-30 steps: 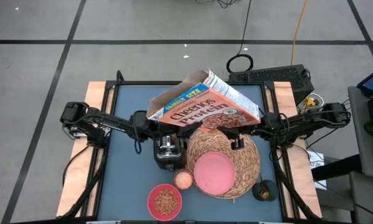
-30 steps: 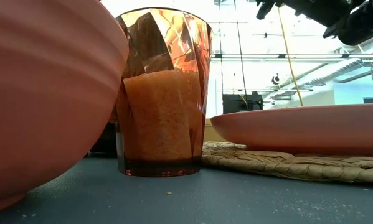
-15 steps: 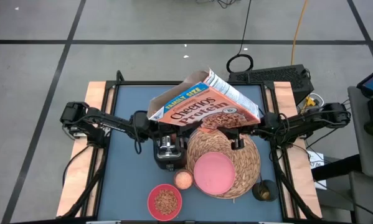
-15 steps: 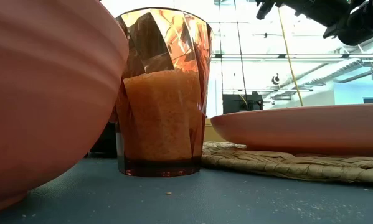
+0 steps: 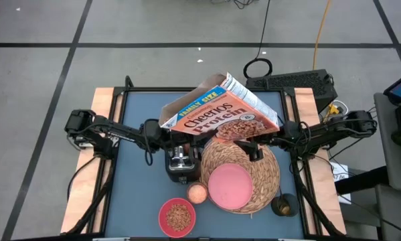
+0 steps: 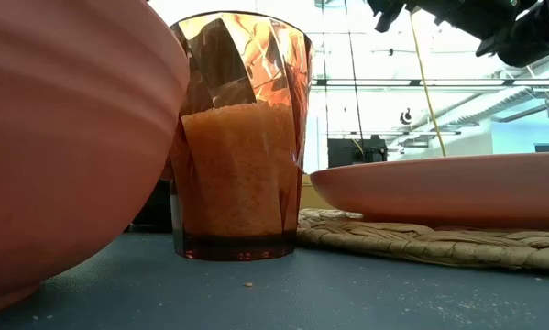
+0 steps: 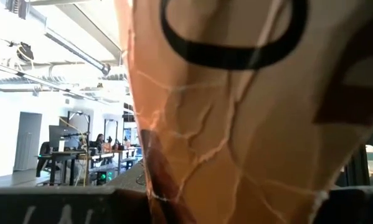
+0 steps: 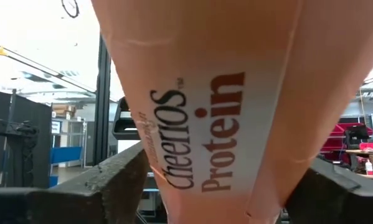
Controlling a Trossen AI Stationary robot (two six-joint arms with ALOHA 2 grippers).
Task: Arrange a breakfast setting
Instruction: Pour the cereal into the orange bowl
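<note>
An orange cereal box [image 5: 220, 117] hangs tilted above the far half of the table, printed face up and open top toward the far left. My left gripper [image 5: 165, 131] is shut on the middle of its near edge. My right gripper [image 5: 255, 142] stands open at the box's near edge on the right, one finger on either side of the narrow panel [image 8: 223, 143]. Below, a pink plate [image 5: 230, 186] lies on a round woven placemat [image 5: 264, 167]. A pink bowl [image 5: 177, 216] with brown cereal rests on the table near the front edge. My left gripper holds the box at the middle of its near edge, coming from the table's left and slanting upward. The creased cardboard [image 7: 236, 180] fills its wrist view and hides the fingertips. The box is lifted clear of the table and tilted. My right gripper has its fingers [image 8: 111, 180] close beside the box's narrow panel; whether they touch it I cannot tell.
An amber cup [image 5: 197, 193] of orange drink stands between bowl and placemat. A dark object with a shiny metal part [image 5: 180, 161] sits on the table under the box's left end. A small dark object [image 5: 284, 204] is at the near right. A black box-shaped case stands beyond the table.
My right gripper has opened: its fingertips stand wider apart than before. In the high view the box has shifted slightly on its right side, while its left corner stays where it was.
</note>
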